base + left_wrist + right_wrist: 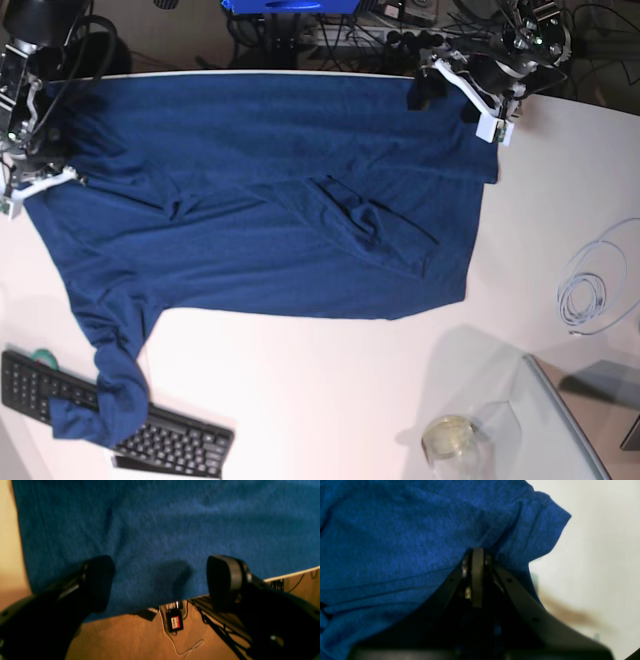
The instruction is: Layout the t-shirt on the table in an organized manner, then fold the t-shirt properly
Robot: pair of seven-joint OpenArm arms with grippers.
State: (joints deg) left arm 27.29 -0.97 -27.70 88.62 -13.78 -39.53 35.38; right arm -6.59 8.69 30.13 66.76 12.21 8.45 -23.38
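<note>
Two arms work a t-shirt [270, 200] spread across the white surface [330, 380].

The right gripper [477, 555], at the far left corner in the base view, has its jaws pinched together on the shirt's fabric near a sleeve. The left gripper [160, 580] is down at the hem at the far right edge, jaws wide apart, gripping nothing. One sleeve drapes over a black keyboard [170, 440]. A small red label below the surface is unreadable.

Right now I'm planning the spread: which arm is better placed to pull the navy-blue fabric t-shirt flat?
Right: right gripper is shut on the t-shirt; left gripper is down but open.
</note>
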